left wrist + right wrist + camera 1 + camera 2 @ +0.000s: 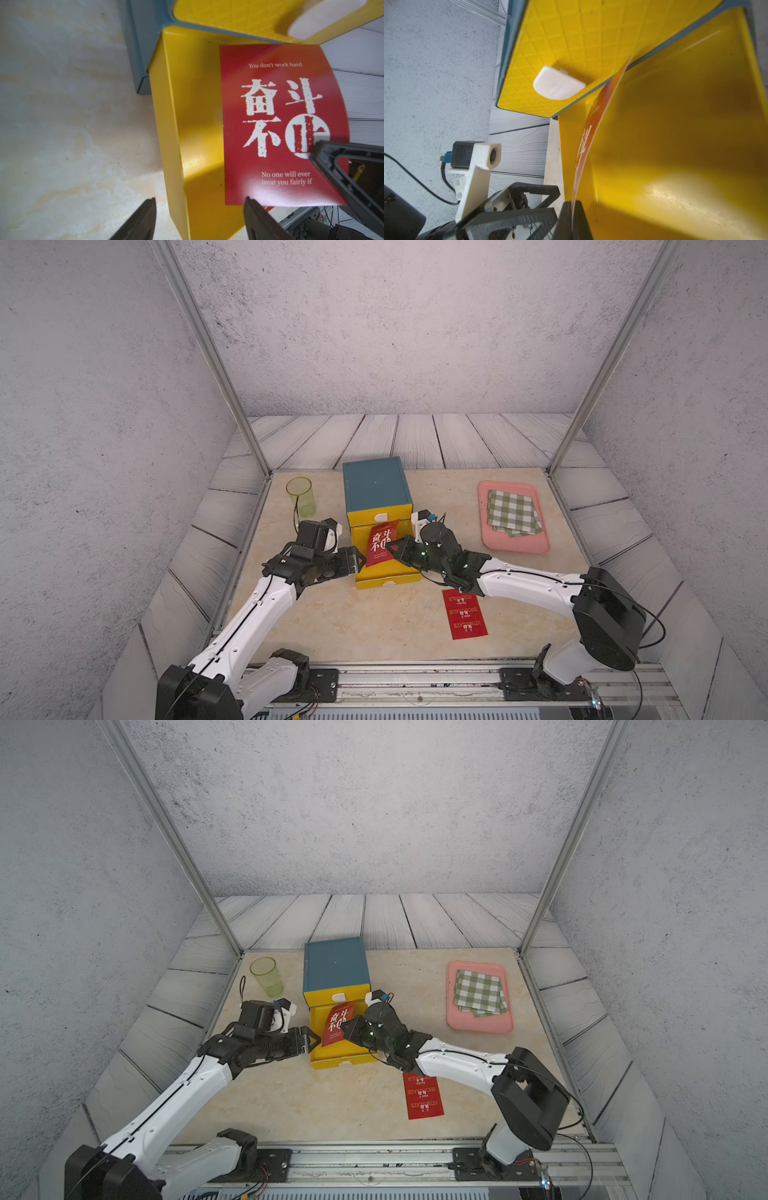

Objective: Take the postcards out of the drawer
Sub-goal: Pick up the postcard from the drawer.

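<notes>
Right gripper (394, 549) clenched on card (379, 546) edge, over drawer (388, 580). Left gripper (360, 561) fingers spread, gripping nothing, just beside card's corner.

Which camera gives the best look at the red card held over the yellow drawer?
The left wrist view: the card fills the picture face-on, its white lettering readable. In both top views the card is small and tilted over the drawer. The right wrist view catches the card nearly edge-on, a thin curved strip.

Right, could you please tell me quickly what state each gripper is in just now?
Left gripper: open, holding nothing.
Right gripper: shut on the red postcard.
</notes>
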Tool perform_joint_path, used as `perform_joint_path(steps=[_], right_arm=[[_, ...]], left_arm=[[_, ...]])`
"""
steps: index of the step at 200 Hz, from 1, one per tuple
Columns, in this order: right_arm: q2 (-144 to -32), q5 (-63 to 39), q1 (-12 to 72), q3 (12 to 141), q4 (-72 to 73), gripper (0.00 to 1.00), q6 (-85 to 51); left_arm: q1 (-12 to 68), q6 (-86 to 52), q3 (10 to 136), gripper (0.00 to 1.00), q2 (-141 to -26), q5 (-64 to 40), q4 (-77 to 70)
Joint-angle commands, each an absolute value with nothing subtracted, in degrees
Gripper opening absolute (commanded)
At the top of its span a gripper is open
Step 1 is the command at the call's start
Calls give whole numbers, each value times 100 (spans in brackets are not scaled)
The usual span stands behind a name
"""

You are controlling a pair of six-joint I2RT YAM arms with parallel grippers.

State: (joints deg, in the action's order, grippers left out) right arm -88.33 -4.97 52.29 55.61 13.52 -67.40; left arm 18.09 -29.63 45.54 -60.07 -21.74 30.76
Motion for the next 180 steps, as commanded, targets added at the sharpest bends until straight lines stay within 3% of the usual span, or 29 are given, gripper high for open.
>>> perform_joint_path(steps=[1,87,180], right_arm=[[-8391,-665,5203,5497,1062,0,-6720],[-6710,-452,5199,4865,-162,0,-6522],[-3918,548,5186,3747,-3085,0,-6901]], left_arm=[[1828,-2931,4764,74,-5854,-2017,3212],[1828,-2844,5325,74,-5794,-2081,3396],[1828,-2567,6781,75,-6832,-2379,2998]])
